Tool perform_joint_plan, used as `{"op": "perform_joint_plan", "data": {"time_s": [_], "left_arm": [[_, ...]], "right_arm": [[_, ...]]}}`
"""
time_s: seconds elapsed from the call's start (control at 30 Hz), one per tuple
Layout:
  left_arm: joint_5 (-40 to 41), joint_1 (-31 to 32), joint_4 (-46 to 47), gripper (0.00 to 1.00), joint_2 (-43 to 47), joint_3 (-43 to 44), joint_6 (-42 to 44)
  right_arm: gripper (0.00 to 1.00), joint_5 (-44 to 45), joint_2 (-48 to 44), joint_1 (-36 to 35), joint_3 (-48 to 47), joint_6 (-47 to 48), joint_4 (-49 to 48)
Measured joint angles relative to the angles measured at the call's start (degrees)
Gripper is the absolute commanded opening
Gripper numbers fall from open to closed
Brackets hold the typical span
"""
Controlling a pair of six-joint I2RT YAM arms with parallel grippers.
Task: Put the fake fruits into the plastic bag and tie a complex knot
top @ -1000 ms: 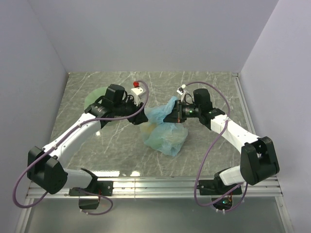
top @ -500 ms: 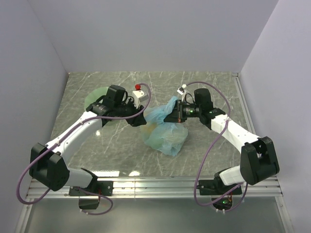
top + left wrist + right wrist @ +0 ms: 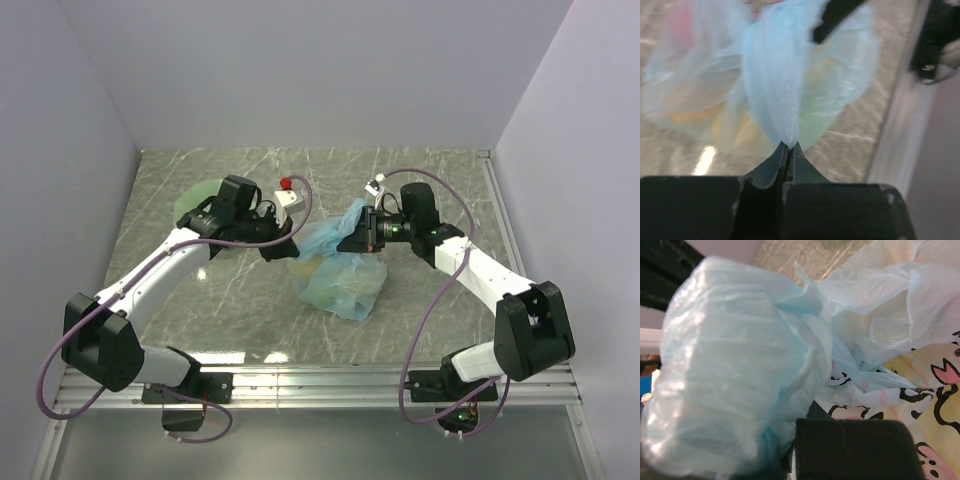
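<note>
The plastic bag (image 3: 338,272) lies at the middle of the table, light blue and crinkly, with its top drawn up between my two grippers. My left gripper (image 3: 281,246) is shut on a thin fold of the bag (image 3: 775,85), pinched at the fingertips (image 3: 788,146). My right gripper (image 3: 352,238) is shut on a bunched handle of the bag (image 3: 735,370), which hides most of its jaws (image 3: 800,432). The fake fruits show only as blurred yellow, orange and red patches through the film (image 3: 687,110). Yellow also shows behind the dark print in the right wrist view (image 3: 940,405).
The pale green wavy-edged dish (image 3: 192,206) lies at the back left, partly hidden by my left arm. Grey walls close the table on the left, back and right. A metal rail (image 3: 320,385) runs along the near edge.
My left gripper has shifted slightly toward the near side and right, and has just closed on the bag fold. The right arm and the bag have hardly moved.
</note>
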State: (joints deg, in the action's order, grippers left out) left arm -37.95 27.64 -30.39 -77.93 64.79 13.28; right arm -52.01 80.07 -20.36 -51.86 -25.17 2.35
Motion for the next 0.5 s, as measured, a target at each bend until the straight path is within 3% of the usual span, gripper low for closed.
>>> {"op": "perform_joint_plan", "data": {"time_s": [0.1,0.2,0.33,0.5], "left_arm": [[-6.5,0.4,-0.3,0.0,-0.1,-0.2,-1.7],[-9.6,2.4,5.2,0.0,0.2,-3.8,-5.9],[-8.1,6.5,15.6,0.0,-0.8,-11.2,-14.6],[-4.6,7.3,31.6,0.0,-5.9,-15.0,-26.8]], "right_arm": [[0.0,0.3,0.0,0.0,1.3,-1.9,-2.1],[0.0,0.5,0.0,0.0,2.7,-4.1,-4.1],[0.0,0.0,-0.1,0.0,3.6,-6.7,-6.6],[0.0,-1.2,-0.2,0.0,5.0,-9.4,-9.8]]}}
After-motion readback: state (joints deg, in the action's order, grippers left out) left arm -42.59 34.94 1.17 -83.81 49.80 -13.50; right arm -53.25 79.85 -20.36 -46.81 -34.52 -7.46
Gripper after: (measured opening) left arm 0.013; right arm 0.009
